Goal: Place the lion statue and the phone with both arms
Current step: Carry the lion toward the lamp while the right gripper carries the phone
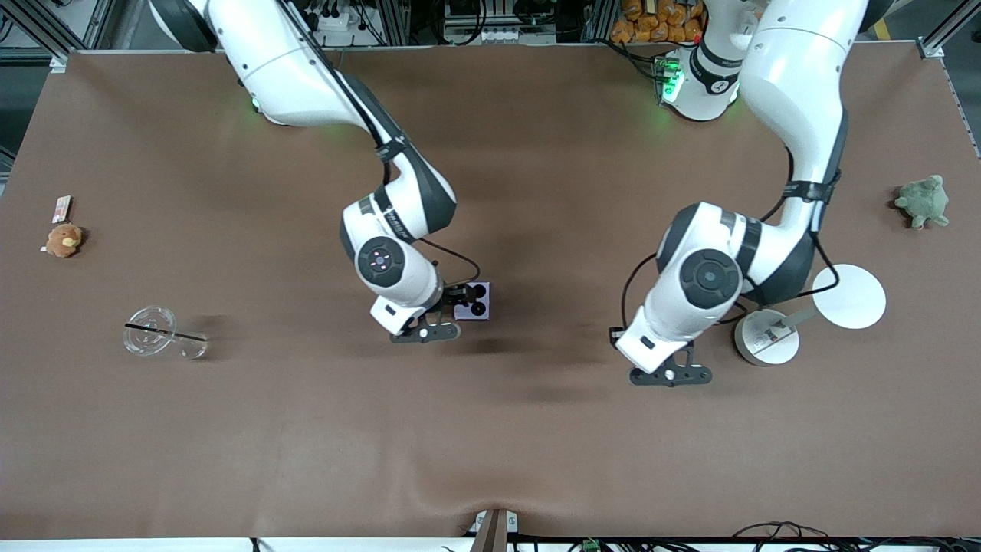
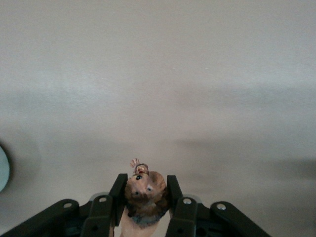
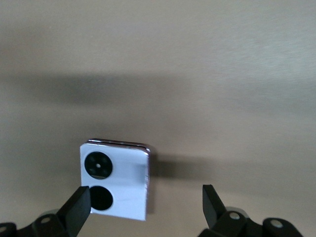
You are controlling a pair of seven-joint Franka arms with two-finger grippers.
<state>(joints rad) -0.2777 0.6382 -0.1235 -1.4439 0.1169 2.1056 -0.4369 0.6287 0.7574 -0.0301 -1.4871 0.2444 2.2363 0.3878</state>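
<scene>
The lion statue (image 2: pixel 144 193), one only, sits clamped between the two fingers of the left gripper (image 1: pixel 670 375), which hangs over bare table (image 1: pixel 490 460) in the lower right-of-centre part of the front view; in the left wrist view its face looks out from between the pads. One phone (image 1: pixel 474 300), pale lilac with two round black camera circles, lies flat near the middle of the frame, and the right gripper (image 1: pixel 426 331) is at it with fingers spread apart, one finger (image 3: pixel 78 207) at the phone's edge and the other well clear of it. Outward from the left gripper stands one white lamp, its round part with a printed label too small to read joined by a stem to its white disc (image 1: pixel 849 297). At the right edge lies one green plush (image 1: pixel 923 202); at the left edge one brown plush (image 1: pixel 64 240), one small card (image 1: pixel 61 208), and lower down one clear glass.
</scene>
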